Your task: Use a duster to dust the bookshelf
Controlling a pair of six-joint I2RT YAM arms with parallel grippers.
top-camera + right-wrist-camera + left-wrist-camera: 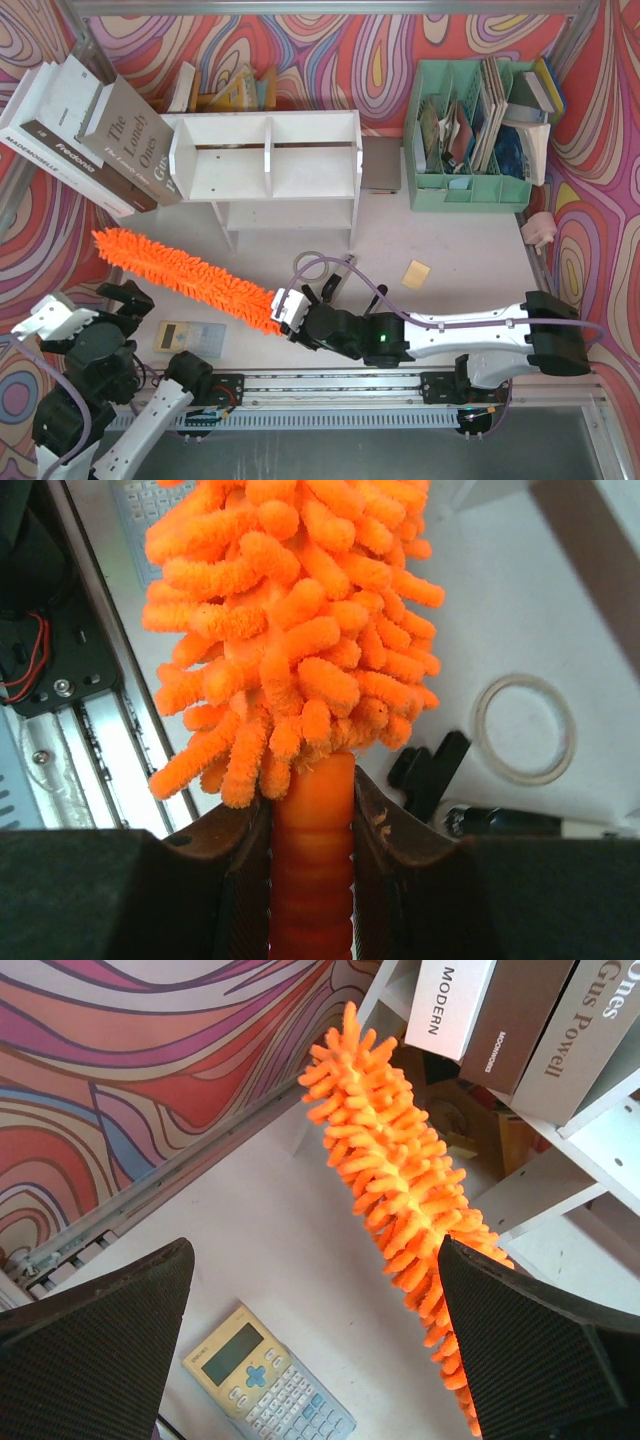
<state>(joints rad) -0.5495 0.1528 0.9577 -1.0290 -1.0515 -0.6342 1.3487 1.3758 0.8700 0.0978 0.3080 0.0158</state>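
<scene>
The orange fluffy duster lies slantwise over the table in front of the white bookshelf, its tip pointing to the left rear. My right gripper is shut on the duster's orange ribbed handle, just below the fluffy head. My left gripper stays open near the front left, with nothing between its fingers. In the left wrist view the duster runs past the right finger towards a white bookshelf panel.
A pale yellow calculator lies under the left gripper. Large books lean against the shelf's left side. A mint-green file organizer stands at the back right. A yellow note, a tape ring and a black clip lie mid-table.
</scene>
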